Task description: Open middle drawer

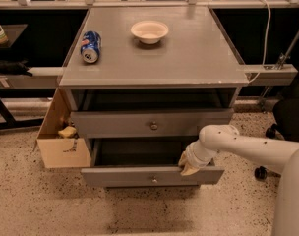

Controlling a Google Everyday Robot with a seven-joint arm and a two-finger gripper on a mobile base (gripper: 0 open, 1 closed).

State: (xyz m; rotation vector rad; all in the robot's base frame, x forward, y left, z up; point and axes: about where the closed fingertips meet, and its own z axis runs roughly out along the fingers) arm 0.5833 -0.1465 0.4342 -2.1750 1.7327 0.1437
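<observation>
The middle drawer (134,176) is a grey flat front with a small round metal knob (153,179). It stands pulled out toward me, and its dark interior (139,153) shows behind the front. My gripper (187,167) rests on the top edge of this drawer front near its right end, to the right of the knob. My white arm (248,149) reaches in from the right. The top drawer (115,124) above is partly open. The bottom drawer is hidden behind the pulled-out front.
On the grey cabinet top (198,58) lie a blue can (90,46) on its side and a white bowl (149,31). An open cardboard box (58,146) stands on the floor at the cabinet's left. A dark chair base with a caster (260,172) is at the right.
</observation>
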